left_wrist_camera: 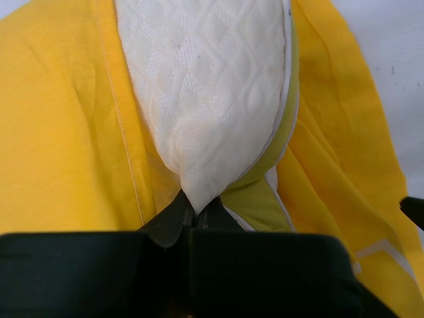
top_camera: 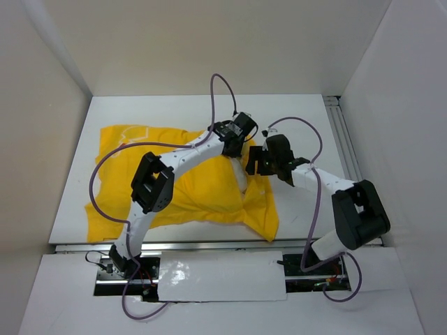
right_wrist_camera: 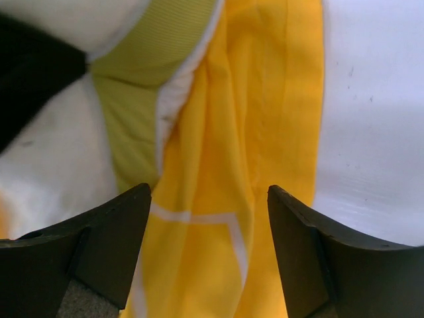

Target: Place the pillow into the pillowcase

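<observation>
The left gripper [left_wrist_camera: 194, 213] is pinched tight on a corner of the pillow [left_wrist_camera: 212, 99]. Just beside it, the right gripper [right_wrist_camera: 209, 218] faces it with jaws spread wide.

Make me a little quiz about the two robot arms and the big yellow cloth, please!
1. True or false: the left gripper is pinching a corner of the soft quilted cream-white pillow.
2. Pick one. The right gripper is: A) open over the bright yellow fabric pillowcase; B) shut on the pillow; C) out of every view.
3. Fill the gap: the pillowcase lies on a flat ____ table (a colour).

Key: 1 true. 2 A. 3 white.
</observation>
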You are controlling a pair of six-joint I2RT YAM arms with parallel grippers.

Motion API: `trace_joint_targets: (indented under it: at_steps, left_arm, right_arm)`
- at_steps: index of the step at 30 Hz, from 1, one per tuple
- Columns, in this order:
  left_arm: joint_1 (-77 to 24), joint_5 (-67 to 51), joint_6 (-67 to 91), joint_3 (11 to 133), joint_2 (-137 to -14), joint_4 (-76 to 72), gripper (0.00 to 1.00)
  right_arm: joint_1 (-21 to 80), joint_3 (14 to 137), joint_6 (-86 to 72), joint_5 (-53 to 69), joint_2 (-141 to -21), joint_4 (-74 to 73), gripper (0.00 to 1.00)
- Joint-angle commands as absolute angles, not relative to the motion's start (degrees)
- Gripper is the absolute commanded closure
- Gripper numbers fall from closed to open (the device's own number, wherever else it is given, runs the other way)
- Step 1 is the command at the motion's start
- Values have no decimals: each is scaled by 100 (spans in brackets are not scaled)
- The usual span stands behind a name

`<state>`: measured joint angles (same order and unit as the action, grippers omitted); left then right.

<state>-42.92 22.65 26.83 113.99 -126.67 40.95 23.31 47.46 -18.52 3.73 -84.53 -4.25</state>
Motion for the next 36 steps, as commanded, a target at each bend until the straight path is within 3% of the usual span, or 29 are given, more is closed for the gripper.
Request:
trace_joint_targets:
  at_steps: [1,6,11,12,13,14,18,23,26,28,30,36]
  left_arm:
    - [-4263,2048,2522,11224,-12349,4166,100]
    - [-4263,2117,2522,11048,-12226,4113,100]
    - [-4210,2065,2470,10995,-12051,4113,100]
    - [-4210,1987,2470,10995,-12050,4113,100]
    - [-4210,1934,2470,10995,-11980,4113,100]
    - [-4210,1873,2409,10995,-11875,4061,100]
    - [-4157,1425,2250,10295,-11454,3648,100]
    - [-4157,512,2101,8985,-10934,2945,100]
    - [-4280,-78,2101,7930,-10593,2305,100]
    - [-4394,8,2222,7473,-10538,2101,100]
    - [-4395,97,2399,7471,-10756,2179,100]
    - [-4534,-166,2268,7586,-11092,2198,100]
  right_arm:
    - [2452,4939,-1819,-69,-8638,165,27]
    - [2505,5123,-1881,-378,-9175,220,47]
    - [2637,5177,-1828,201,-9588,535,48]
    - [2732,5177,-1759,202,-9641,658,64]
    - [2786,5177,-1827,89,-9642,764,89]
    - [2786,5177,-1889,-34,-9720,895,100]
    - [2786,4852,-2547,-1690,-9450,2053,100]
    - [2576,4378,-3567,-2934,-9035,3487,100]
    - [2435,4377,-3622,-2954,-9035,4427,100]
    - [2356,4377,-3621,-2316,-9088,4797,100]
    - [2276,4456,-3682,-1717,-8817,4721,100]
    - [2162,4685,-3393,-2284,-8463,4622,100]
